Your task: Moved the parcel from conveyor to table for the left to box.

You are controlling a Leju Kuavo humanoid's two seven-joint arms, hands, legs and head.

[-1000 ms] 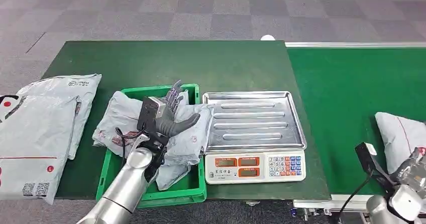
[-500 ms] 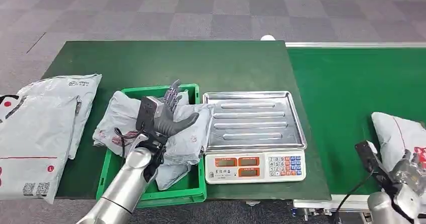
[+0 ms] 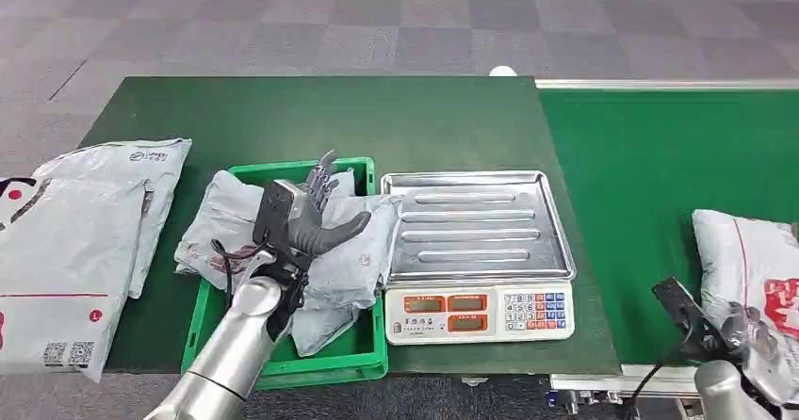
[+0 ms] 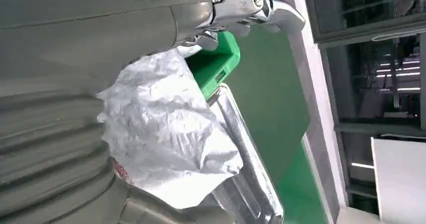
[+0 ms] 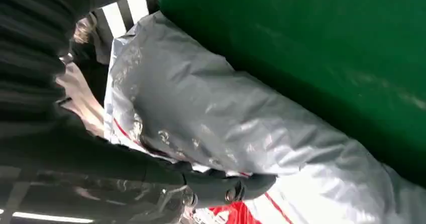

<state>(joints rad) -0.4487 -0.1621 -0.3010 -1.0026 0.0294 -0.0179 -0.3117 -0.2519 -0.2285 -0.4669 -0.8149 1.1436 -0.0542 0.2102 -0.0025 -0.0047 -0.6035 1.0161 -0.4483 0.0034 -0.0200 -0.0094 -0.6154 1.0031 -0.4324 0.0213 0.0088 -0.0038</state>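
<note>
A grey parcel with red print (image 3: 749, 255) lies on the green conveyor (image 3: 660, 166) at the right edge. My right hand (image 3: 746, 333) is at its near edge. In the right wrist view its thumb (image 5: 221, 186) lies against the parcel (image 5: 226, 118), with the dark fingers on the other side; whether it grips is unclear. My left hand (image 3: 303, 215) hovers with fingers spread above the crumpled grey parcels (image 3: 353, 260) in the green box (image 3: 209, 318). The left wrist view shows one of those parcels (image 4: 166, 138) beside the box's rim (image 4: 218, 63).
A scale with a steel tray (image 3: 476, 220) stands on the green table (image 3: 311, 119) between the box and the conveyor. Flat grey parcels (image 3: 75, 241) lie at the table's left end. Carpet floor lies beyond.
The parcel on the conveyor has come slightly to the left. My right hand has moved down to its near edge. My left hand has barely shifted.
</note>
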